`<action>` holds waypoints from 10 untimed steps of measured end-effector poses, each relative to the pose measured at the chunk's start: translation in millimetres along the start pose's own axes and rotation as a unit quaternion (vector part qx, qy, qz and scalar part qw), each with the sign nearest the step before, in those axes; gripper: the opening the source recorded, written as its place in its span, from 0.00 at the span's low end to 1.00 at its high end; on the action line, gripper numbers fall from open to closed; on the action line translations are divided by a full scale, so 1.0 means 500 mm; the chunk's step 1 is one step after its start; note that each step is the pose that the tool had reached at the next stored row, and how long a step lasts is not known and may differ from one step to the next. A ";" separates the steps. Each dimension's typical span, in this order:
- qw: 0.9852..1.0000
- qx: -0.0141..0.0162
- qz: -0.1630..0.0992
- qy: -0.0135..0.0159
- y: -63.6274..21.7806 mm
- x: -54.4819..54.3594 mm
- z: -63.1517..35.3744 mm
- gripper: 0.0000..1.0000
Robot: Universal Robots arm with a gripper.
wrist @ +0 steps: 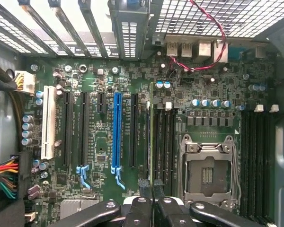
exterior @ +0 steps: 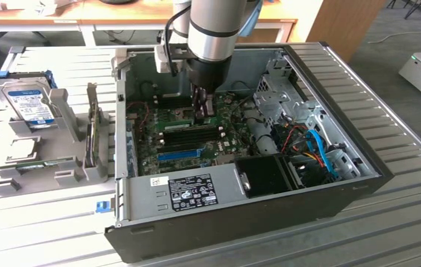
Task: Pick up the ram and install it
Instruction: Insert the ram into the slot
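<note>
Fingers [wrist: 143, 201] of black metal pinched shut on the long, thin green circuit-board ram [wrist: 151, 142], just beside the silver CPU socket [wrist: 206, 172]
Seen edge-on, the ram appears to run along the dark memory slots [wrist: 164, 142], between the CPU socket and the bright blue plastic expansion slot [wrist: 117, 132]. It should handle light and stiff yet fragile: thin board, exposed chips, delicate contact edge. The bare top edge near the middle, where the fingers seem to clamp it, looks the safest hold, keeping it upright and untwisted

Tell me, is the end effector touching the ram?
Touching. The wrist view shows the end effector shut on the ram, with the thin green stick pinched between both sides.
</note>
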State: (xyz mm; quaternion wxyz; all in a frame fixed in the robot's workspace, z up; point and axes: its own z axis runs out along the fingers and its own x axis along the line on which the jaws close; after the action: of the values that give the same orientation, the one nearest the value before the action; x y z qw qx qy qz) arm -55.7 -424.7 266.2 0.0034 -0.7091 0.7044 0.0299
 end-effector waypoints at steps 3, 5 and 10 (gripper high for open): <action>1.000 0.000 0.000 0.000 0.000 0.001 0.005 0.13; 1.000 0.000 0.000 0.000 0.000 0.001 0.008 0.13; 1.000 0.000 0.000 0.000 0.000 0.002 0.011 0.13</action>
State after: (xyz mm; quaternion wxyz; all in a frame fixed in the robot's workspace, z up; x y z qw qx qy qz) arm -55.8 -425.5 260.5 0.0033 -0.7092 0.7044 0.0298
